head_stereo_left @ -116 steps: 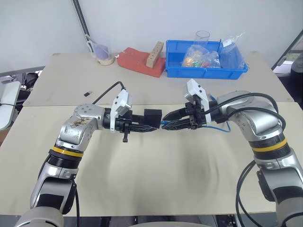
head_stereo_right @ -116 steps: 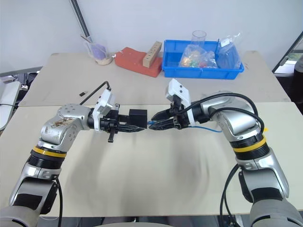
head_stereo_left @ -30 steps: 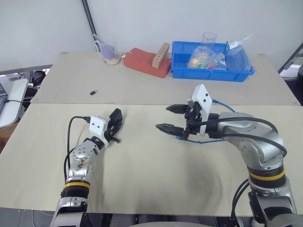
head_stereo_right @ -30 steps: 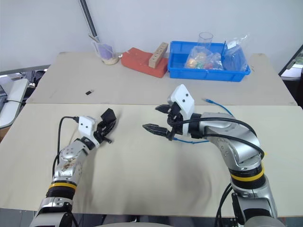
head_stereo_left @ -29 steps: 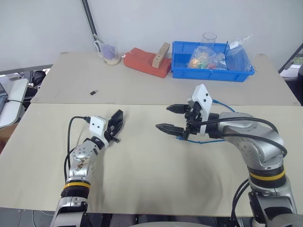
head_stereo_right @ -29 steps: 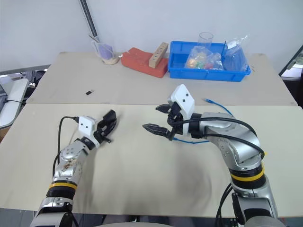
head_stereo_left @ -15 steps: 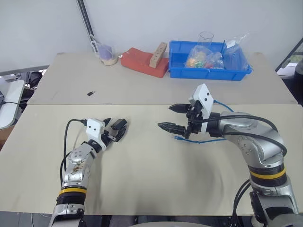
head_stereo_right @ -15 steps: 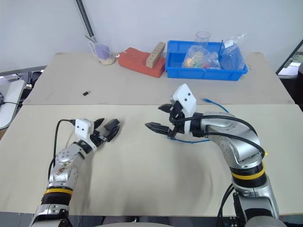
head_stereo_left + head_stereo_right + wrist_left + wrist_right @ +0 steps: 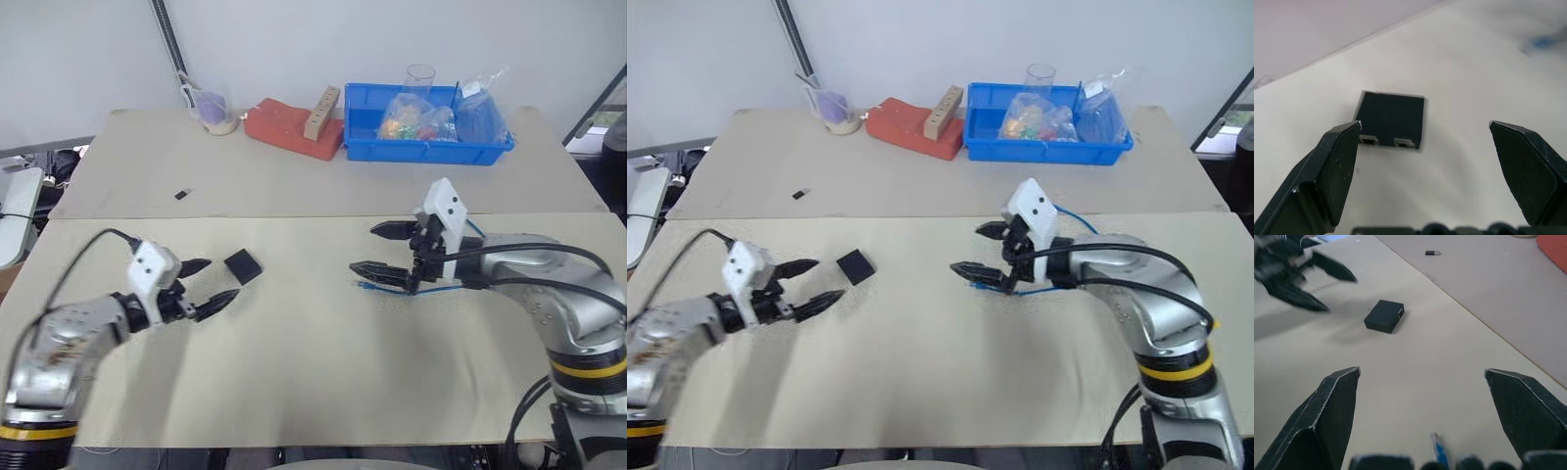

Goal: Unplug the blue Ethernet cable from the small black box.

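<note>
Two end effectors spread, left (image 9: 214, 285), right (image 9: 372, 249); small black box (image 9: 242, 265) unplugged, blue Ethernet cable (image 9: 392, 287) apart

Small black box (image 9: 855, 265) lay flat on table (image 9: 940, 382), free of cable. Left gripper (image 9: 813, 285) just beside box, fingers spread, empty. Right gripper (image 9: 978, 250) spread wide, empty, above blue Ethernet cable (image 9: 1019, 289) lying on table. Box and cable well apart.
</note>
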{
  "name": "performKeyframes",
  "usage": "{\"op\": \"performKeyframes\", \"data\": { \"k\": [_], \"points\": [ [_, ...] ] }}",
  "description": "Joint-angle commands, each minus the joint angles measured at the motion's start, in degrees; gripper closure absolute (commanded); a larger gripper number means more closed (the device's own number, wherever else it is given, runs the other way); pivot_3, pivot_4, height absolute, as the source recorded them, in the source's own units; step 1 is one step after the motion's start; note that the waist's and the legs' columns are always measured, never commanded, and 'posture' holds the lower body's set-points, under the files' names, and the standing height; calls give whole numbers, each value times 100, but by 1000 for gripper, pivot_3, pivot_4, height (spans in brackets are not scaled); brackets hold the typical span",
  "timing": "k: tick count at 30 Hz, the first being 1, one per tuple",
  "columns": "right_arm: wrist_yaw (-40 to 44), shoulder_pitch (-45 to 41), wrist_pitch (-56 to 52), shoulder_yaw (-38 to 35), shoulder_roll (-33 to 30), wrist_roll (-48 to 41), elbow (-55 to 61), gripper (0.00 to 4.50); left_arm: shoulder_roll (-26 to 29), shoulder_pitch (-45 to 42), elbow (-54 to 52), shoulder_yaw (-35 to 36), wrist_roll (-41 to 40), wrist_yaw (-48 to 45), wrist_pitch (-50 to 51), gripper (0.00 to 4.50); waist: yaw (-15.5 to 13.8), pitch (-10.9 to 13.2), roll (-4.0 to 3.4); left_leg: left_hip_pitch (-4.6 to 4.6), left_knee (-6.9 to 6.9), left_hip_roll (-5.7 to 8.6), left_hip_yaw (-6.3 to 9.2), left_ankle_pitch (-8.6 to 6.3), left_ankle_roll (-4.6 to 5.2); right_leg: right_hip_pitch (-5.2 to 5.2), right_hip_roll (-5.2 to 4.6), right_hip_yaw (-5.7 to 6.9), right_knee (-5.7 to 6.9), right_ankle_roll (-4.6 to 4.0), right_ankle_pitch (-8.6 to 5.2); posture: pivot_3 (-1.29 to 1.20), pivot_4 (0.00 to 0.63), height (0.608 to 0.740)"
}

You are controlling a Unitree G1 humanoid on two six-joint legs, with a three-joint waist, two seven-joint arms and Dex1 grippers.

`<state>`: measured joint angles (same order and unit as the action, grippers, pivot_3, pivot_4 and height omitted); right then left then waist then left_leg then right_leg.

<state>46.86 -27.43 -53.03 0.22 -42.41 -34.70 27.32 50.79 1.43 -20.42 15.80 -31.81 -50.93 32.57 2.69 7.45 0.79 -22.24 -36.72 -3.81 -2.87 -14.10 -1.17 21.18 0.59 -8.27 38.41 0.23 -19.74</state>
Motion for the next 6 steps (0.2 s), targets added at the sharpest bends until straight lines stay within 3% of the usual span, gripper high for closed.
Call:
{"op": "performKeyframes", "data": {
  "k": [1, 6],
  "points": [
    [251, 132, -69, -378, -319, -322, 341, 0, 538, -29, -395, 690, -418, -365, 397, 33, -1, 1, 1, 2, 1, 0, 0, 0, 0, -1, 0, 4, -2, 0, 0, 0, 150, 740],
    [271, 354, -7, -489, -522, -442, 381, 0, 754, -131, -376, 823, -552, -517, 523, 33, -5, 2, -1, 0, 4, 0, -1, 0, 0, -2, -3, 10, -20, -1, -1, 0, 150, 740]
  ]
}}
